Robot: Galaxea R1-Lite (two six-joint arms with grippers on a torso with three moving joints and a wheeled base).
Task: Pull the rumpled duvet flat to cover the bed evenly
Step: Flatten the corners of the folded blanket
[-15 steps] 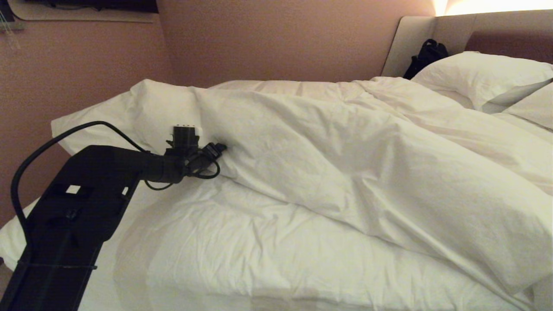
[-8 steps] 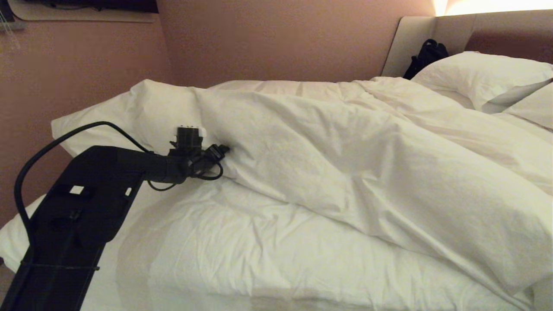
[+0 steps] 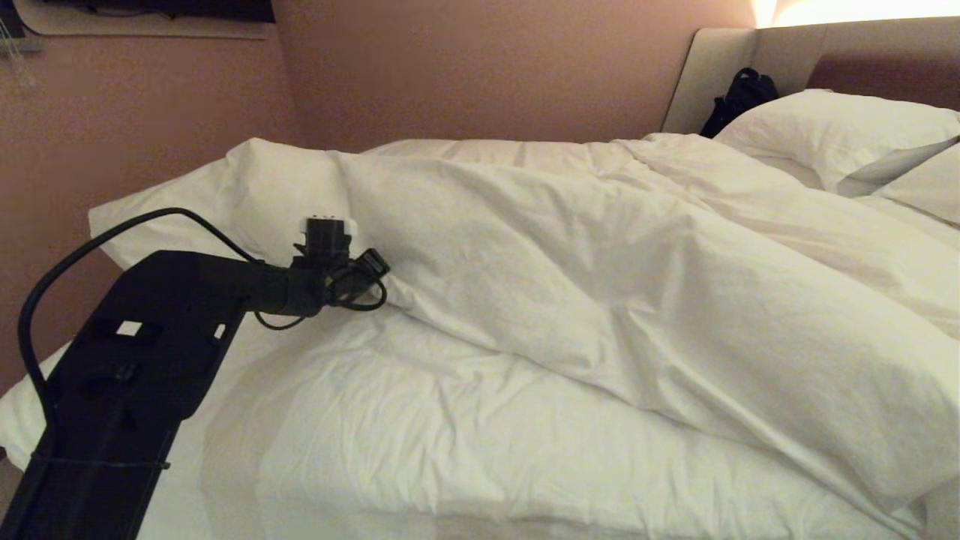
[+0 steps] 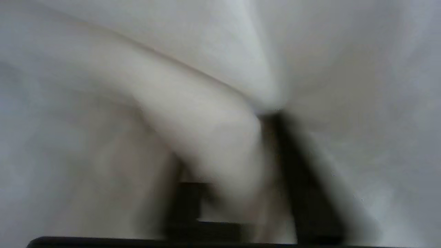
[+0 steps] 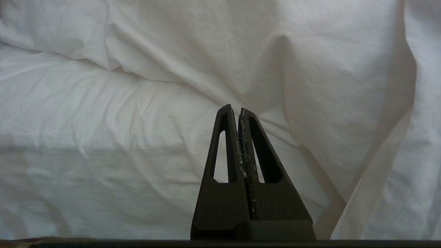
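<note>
Duvet (image 3: 600,285) fills the middle and right of the head view, heaped in a thick diagonal fold across the bed (image 3: 420,450), whose flatter white surface shows at lower centre. Left gripper (image 3: 382,266) reaches in from the lower left to the fold's left edge, jaws pinched shut on a ridge of duvet cloth. Right gripper (image 5: 238,112), seen only in its wrist view, hangs above the bedding, jaws pressed together, empty. Pillows (image 3: 832,127) lie at upper right.
</note>
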